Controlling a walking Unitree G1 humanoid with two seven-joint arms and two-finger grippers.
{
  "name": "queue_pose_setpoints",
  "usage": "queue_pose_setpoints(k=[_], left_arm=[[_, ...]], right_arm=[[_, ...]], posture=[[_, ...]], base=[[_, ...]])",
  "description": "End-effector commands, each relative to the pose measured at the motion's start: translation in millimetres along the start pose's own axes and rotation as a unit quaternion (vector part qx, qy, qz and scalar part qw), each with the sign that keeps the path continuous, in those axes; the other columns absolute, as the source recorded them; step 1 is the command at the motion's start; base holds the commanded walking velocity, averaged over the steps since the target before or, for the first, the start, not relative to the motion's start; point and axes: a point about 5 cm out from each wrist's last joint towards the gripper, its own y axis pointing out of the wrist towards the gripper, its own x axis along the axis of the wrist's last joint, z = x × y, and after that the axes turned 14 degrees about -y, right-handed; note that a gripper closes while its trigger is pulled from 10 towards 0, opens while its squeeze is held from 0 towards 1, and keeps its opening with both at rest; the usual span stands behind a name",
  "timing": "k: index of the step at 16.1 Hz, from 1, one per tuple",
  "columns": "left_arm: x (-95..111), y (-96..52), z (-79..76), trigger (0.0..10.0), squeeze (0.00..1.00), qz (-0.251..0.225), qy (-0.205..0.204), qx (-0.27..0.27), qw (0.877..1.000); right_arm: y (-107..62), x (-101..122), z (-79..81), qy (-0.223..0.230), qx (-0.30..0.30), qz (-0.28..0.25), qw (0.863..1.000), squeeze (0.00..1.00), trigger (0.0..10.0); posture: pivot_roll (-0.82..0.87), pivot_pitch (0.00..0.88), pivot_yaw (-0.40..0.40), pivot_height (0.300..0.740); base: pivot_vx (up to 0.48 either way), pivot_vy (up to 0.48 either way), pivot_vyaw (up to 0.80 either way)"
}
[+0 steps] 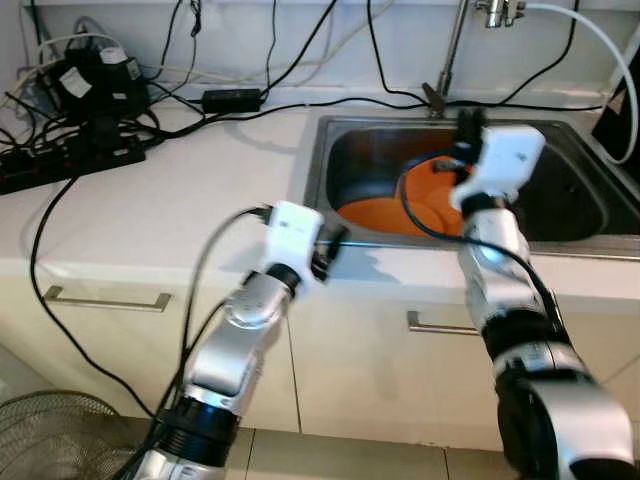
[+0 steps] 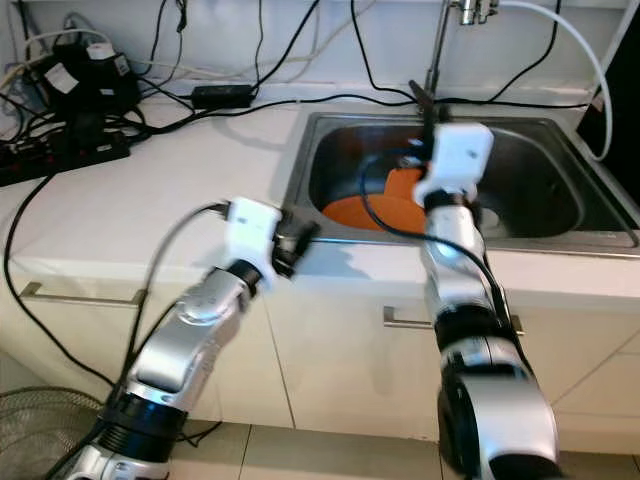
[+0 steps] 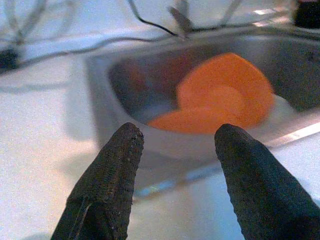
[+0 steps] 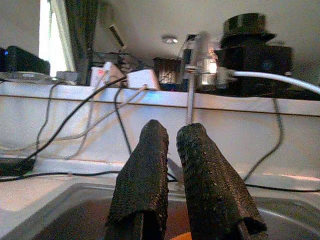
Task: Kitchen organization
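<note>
Two orange plates [image 1: 415, 205] lie in the sink [image 1: 335, 135], one leaning on the other. The right end effector [image 4: 167, 150], clenched and empty, hangs directly above them; the left end effector [image 3: 175, 145], released, points at them across the desk [image 1: 180, 200] edge.

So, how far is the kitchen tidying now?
The orange dishes lie in the sink. The right gripper hangs above them, nearly shut, empty. The left gripper is open at the sink's edge. Whether the dishes just arrived or must leave, I cannot tell.

Head views downward; shared sink [image 1: 560, 190]
</note>
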Motion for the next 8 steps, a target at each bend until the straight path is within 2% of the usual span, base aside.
queue_pose_setpoints(k=[1,3,5,8], left_arm=[[8,1.6,8.7,10.0,0.0,-0.031,0.008,0.03,0.999],[12,-0.5,18.4,10.0,0.0,-0.075,0.011,0.074,0.994],[20,-3.9,30.4,10.0,0.0,-0.119,0.024,0.101,0.987],[21,-7.8,34.4,10.0,0.0,-0.141,0.035,0.116,0.983]], right_arm=[[-6.9,0,-4.3,0.004,-0.008,-0.001,1.0,0.0,10.0],[-29.3,-8,-5.9,0.005,-0.013,0.014,1.0,0.0,10.0],[-58.6,-26,-1.0,0.003,-0.009,0.055,0.998,0.0,10.0],[-76.8,-31,6.2,0.014,-0.008,0.083,0.996,0.0,10.0]], posture=[[0.09,0.039,0.034,0.74],[0.06,0.038,0.042,0.74],[0.05,0.036,0.051,0.74],[0.05,0.038,0.056,0.74]], base=[[0.0,0.0,0.0],[0.0,0.0,0.0],[0.0,0.0,0.0],[0.0,0.0,0.0]])
